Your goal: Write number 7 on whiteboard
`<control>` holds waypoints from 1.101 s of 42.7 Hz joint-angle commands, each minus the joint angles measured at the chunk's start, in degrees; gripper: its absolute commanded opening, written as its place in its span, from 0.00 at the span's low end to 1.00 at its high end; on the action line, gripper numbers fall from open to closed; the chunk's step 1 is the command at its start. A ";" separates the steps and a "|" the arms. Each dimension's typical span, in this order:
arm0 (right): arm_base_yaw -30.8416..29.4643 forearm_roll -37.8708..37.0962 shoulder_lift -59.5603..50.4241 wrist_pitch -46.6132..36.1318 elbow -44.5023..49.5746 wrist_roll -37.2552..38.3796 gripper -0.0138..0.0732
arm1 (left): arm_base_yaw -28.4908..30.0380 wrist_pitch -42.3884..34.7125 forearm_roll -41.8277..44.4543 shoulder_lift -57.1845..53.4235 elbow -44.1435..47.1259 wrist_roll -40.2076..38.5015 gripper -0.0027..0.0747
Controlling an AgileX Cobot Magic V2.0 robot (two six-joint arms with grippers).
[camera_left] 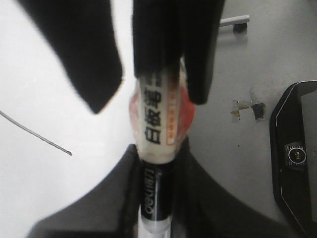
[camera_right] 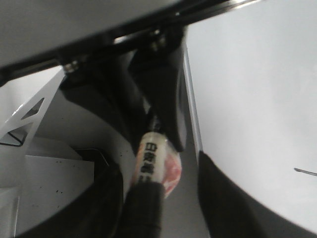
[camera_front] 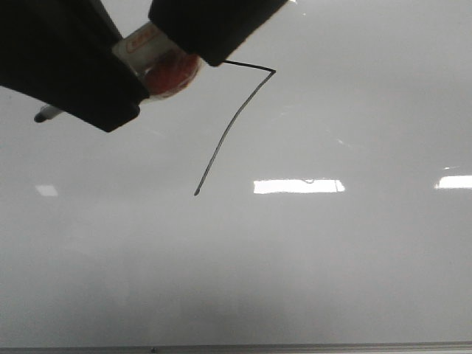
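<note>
On glossy whiteboard: number 7, light reflections, grey edge strip.

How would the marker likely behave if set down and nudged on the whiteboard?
The marker looks like a rigid, round plastic barrel, so it is probably stiff, light and apt to roll. The whiteboard is glossy, so it may also slide easily.

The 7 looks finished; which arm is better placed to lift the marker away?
Left, probably: the left end effector looks shut on the marker, while the right end effector sits open around it.
</note>
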 commanded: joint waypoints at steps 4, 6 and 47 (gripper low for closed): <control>-3.51 2.05 -4.74 -4.03 -1.58 1.65 0.71 | 2.21 -0.71 -0.84 -1.24 -1.63 -2.23 0.01; -5.60 2.05 -6.04 -4.03 -0.69 2.65 0.69 | 3.81 -0.83 -0.84 -1.85 -1.15 -2.90 0.01; -34.79 3.13 -38.80 -24.18 31.46 18.53 0.08 | 52.47 -34.68 -8.01 7.32 7.77 -26.89 0.01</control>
